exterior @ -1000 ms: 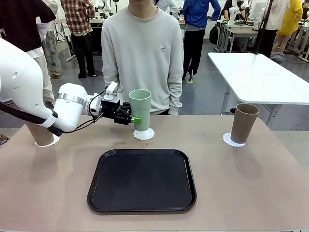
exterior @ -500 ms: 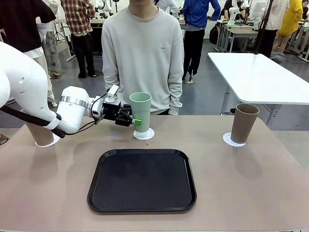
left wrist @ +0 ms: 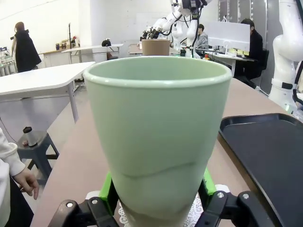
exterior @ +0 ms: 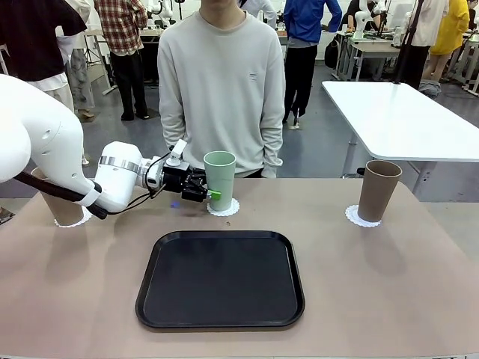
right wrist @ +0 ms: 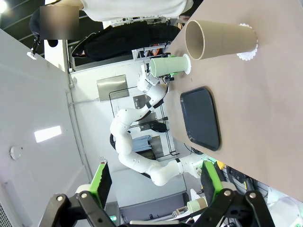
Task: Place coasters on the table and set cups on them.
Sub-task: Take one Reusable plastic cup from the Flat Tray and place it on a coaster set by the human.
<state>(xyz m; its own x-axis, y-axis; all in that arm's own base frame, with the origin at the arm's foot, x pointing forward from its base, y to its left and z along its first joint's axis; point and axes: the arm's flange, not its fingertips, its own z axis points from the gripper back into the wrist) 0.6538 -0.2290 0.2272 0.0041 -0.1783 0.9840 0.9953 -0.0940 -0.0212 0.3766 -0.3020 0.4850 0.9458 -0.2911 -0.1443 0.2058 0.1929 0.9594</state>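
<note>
Gripping the mint green cup [exterior: 219, 179] low on its body, the left claw [exterior: 209, 193] is clamped on it from the left, green pads [left wrist: 108, 191] pressed to both sides. The cup stands upright over the middle coaster [exterior: 223, 208] at the far side of the desk [exterior: 374, 284], its base at the doily; whether it rests fully on it cannot be told. In the left wrist view the lacy edge [left wrist: 199, 210] shows beneath the cup.

A tan-brown cup [exterior: 378, 191] sits on its coaster [exterior: 358, 218] at far right, another tan-brown cup [exterior: 58, 207] on a coaster [exterior: 78, 220] at far left behind the arm. A black tray [exterior: 220, 279] lies near the middle.

The right claw [right wrist: 154, 189] is raised, fingers spread apart, holding nothing.
</note>
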